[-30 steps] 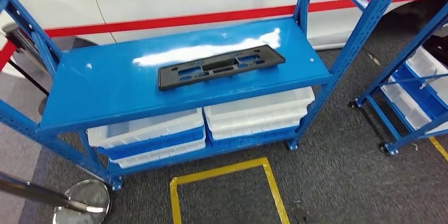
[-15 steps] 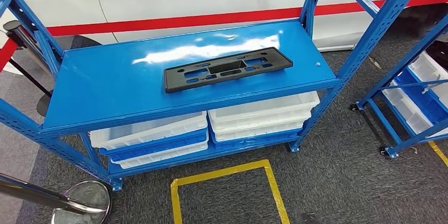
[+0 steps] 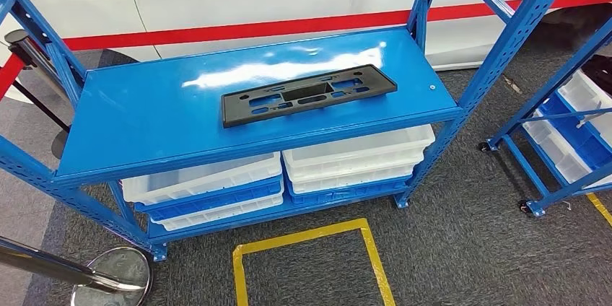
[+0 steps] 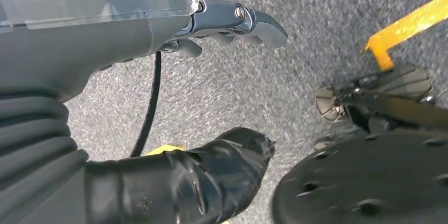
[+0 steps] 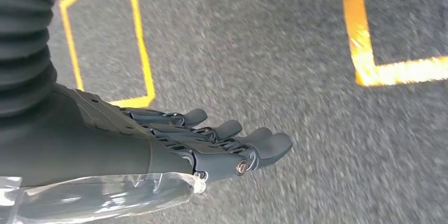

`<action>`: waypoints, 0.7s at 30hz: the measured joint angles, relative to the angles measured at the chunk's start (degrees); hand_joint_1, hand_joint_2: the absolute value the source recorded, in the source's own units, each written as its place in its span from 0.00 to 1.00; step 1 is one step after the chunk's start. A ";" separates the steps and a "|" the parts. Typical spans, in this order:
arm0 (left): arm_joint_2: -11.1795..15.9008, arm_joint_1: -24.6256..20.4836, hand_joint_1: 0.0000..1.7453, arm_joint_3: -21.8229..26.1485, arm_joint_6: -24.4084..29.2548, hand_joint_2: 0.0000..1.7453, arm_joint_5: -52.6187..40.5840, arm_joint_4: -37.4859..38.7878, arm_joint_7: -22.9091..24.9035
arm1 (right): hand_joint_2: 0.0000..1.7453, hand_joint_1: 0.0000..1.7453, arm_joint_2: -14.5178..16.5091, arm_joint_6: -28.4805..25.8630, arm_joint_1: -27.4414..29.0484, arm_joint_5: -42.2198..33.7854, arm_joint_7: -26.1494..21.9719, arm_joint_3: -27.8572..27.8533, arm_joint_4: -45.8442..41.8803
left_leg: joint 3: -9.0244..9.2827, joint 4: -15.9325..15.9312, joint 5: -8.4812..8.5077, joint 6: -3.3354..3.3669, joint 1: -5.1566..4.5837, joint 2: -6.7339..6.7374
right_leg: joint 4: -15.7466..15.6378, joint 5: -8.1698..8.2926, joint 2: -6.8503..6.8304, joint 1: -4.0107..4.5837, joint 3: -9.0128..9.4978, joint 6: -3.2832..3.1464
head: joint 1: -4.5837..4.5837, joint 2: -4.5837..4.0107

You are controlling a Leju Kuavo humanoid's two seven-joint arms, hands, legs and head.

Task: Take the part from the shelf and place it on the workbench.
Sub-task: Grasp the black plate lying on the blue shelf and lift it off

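I see the flat black rectangular plastic part [image 3: 309, 94] with cut-out slots lying centre frame on the blue metal shelf [image 3: 144, 118]. Stacked white plastic trays [image 3: 357, 158] sit beneath; contents unclear. Left hand [image 4: 211, 28] and right hand [image 5: 211, 145] hang over grey carpet, fingers extended, holding nothing.

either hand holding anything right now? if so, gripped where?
Nothing held. Left hand and right hand both hang over the floor with nothing in them; the black part lies untouched on the blue shelf.
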 joint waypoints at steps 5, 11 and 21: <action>0.14 0.51 0.00 0.27 -1.77 0.00 -0.61 1.62 -1.94 | 0.00 0.00 1.61 -0.26 4.03 0.23 -2.74 -0.22 -6.91 | 0.00 -0.03 -0.02 -0.02 0.00 -0.01 | 0.00 -0.07 -0.04 0.01 0.01 -0.01 | 0.00 0.00; 0.13 0.99 0.00 1.09 -3.23 0.00 -0.81 3.14 -3.56 | 0.00 0.00 2.90 1.60 8.70 -2.02 -4.51 -0.38 -16.50 | -0.01 -0.05 -0.05 -0.04 -0.01 -0.03 | 0.00 -0.08 -0.02 0.05 0.01 -0.01 | 0.00 0.00; -0.27 2.22 0.00 1.15 -3.50 0.00 0.03 4.34 -5.48 | 0.00 0.00 3.75 12.16 9.56 -13.56 -0.36 -5.72 -29.78 | 0.01 -0.04 -0.04 -0.03 -0.05 -0.03 | 0.00 -0.07 -0.04 0.02 0.04 0.00 | 0.00 0.00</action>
